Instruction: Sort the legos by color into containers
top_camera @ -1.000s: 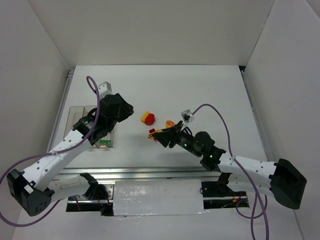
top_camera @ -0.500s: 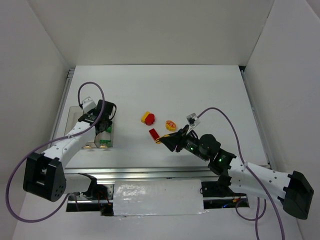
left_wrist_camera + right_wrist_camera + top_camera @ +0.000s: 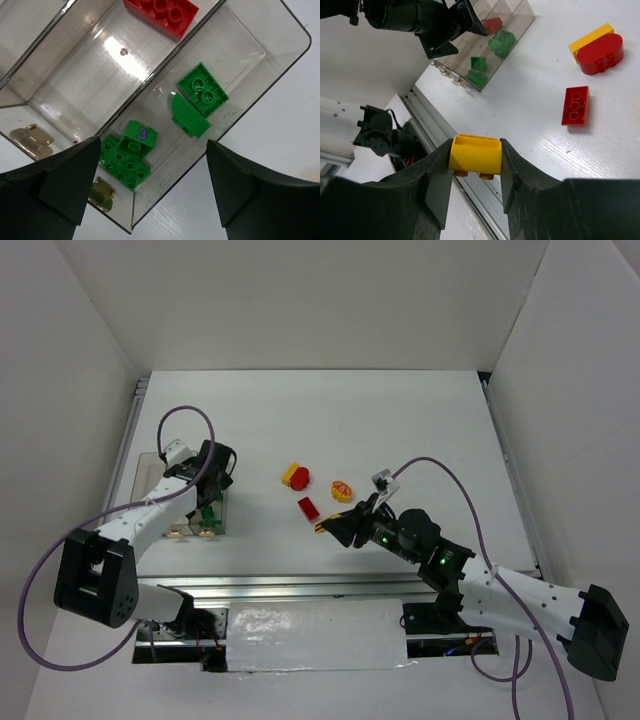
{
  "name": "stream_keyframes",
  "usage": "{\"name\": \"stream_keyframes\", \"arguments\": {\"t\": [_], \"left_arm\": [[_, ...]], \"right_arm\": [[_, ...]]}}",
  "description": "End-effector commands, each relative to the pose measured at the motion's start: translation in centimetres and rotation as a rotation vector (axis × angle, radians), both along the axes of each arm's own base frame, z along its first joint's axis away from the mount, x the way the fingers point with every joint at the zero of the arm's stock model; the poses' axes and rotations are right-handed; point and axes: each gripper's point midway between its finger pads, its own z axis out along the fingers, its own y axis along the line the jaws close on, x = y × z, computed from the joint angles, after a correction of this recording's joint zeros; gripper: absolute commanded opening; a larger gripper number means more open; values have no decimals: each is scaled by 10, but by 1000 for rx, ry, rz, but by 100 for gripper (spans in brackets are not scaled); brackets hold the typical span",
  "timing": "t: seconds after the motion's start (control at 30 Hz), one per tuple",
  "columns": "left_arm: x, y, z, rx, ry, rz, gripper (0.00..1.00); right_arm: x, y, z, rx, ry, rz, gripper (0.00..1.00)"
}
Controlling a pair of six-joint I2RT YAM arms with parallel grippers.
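The clear containers (image 3: 158, 468) stand at the table's left. My left gripper (image 3: 207, 502) hangs open right above the rightmost bin (image 3: 240, 45), nothing between its fingers (image 3: 65, 185). In that bin lie four green legos (image 3: 202, 91), (image 3: 190, 121), (image 3: 126, 156). A red brick (image 3: 161, 12) lies in the middle bin. My right gripper (image 3: 325, 527) is shut on a yellow lego (image 3: 475, 154), held above the table near its front. On the table lie a red brick (image 3: 308, 507), a yellow brick with a red rounded piece (image 3: 295, 476), and a yellow-and-red rounded piece (image 3: 342, 490).
A metal rail (image 3: 300, 585) runs along the near edge, right under the held yellow piece in the right wrist view. White walls enclose the table on three sides. Purple cables loop over both arms.
My left arm has come down over the containers and its jaws have opened. My right gripper has drawn back slightly toward the near edge, still holding the yellow lego.
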Motion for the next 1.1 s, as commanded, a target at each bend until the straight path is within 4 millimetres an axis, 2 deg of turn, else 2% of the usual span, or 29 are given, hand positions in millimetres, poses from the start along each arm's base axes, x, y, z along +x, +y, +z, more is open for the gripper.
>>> {"name": "stream_keyframes", "arguments": {"t": [0.0,0.07,0.1,0.13,0.17,0.2,0.23,0.27,0.3,0.33,0.4,0.43,0.5,0.53,0.6,0.67,0.73,0.93,1.07], "left_arm": [[8,7,29,13,-69,35,100],[10,6,46,15,-105,2,99],[11,4,62,1,-154,-20,99],[13,-8,69,-44,-178,-83,96],[19,-17,93,-60,-275,-182,95],[21,-30,106,-95,-335,-272,95],[19,-63,114,-200,-377,-449,94],[11,-79,128,-218,-439,-587,92],[11,-99,148,-263,-523,-703,93],[-7,-134,159,-362,-545,-930,93],[-30,-167,184,-456,-604,-1158,90],[-63,-192,197,-577,-620,-1377,89],[-98,-215,224,-661,-708,-1607,86],[-128,-225,235,-694,-737,-1735,86],[-152,-231,248,-658,-807,-1831,89],[-178,-241,250,-678,-820,-1935,89],[-192,-249,247,-704,-802,-1993,88],[-210,-258,239,-779,-791,-2062,85],[-209,-265,231,-786,-738,-2062,82]], "right_arm": [[0,5,16,12,-30,19,0],[-1,7,17,15,-23,28,0],[0,7,18,19,-23,26,0],[0,8,21,25,-22,26,0],[-6,12,27,39,-24,66,0],[-8,14,30,45,-23,86,0],[-10,16,36,53,-30,103,0],[-10,17,46,67,-42,119,0],[-17,20,52,77,-58,168,0],[-22,22,60,89,-75,201,0],[-34,24,78,122,-122,314,0],[-40,24,89,138,-145,362,0],[-54,24,101,160,-173,462,0],[-59,24,110,173,-194,488,0],[-70,25,123,183,-227,555,0],[-75,25,128,182,-240,594,0],[-76,26,133,186,-245,605,0],[-74,26,134,192,-250,592,0],[-80,27,136,201,-253,629,0]]}}
